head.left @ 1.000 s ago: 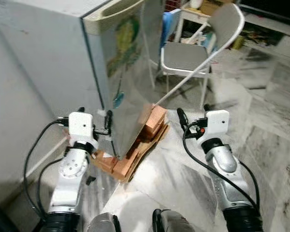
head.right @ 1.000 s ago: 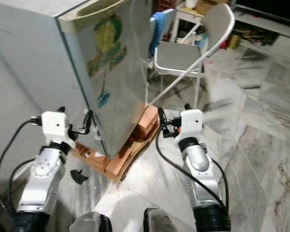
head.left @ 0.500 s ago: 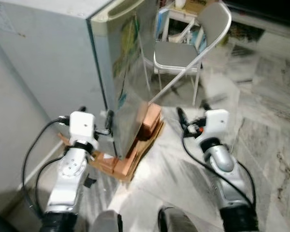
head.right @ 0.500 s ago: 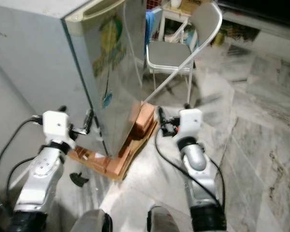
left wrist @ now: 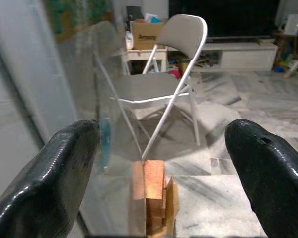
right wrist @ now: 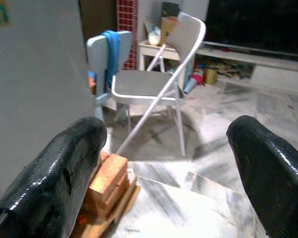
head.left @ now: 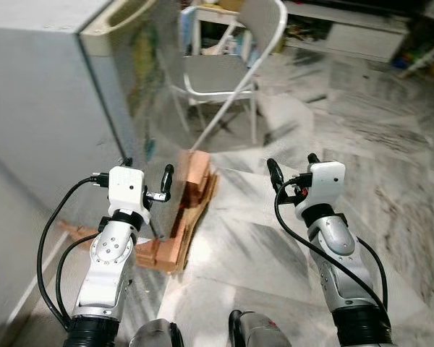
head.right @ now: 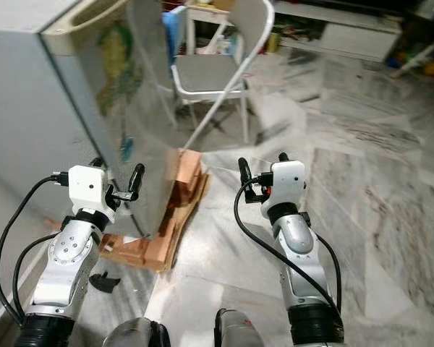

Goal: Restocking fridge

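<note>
The fridge (head.left: 50, 101) stands shut on orange bricks (head.right: 175, 189) over a grey marble floor (head.left: 390, 144). A folding chair (head.left: 224, 69) sits just beside the fridge's front. The left tool (left wrist: 161, 163) and right tool (right wrist: 164, 163) both hang spread open, empty, well above the fridge's foot.

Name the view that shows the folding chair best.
The left wrist view: the folding chair stands whole and sharp between the open fingers. The right wrist view shows it smaller, beside a blue chair. Both eye views show it from above, blurred.
</note>
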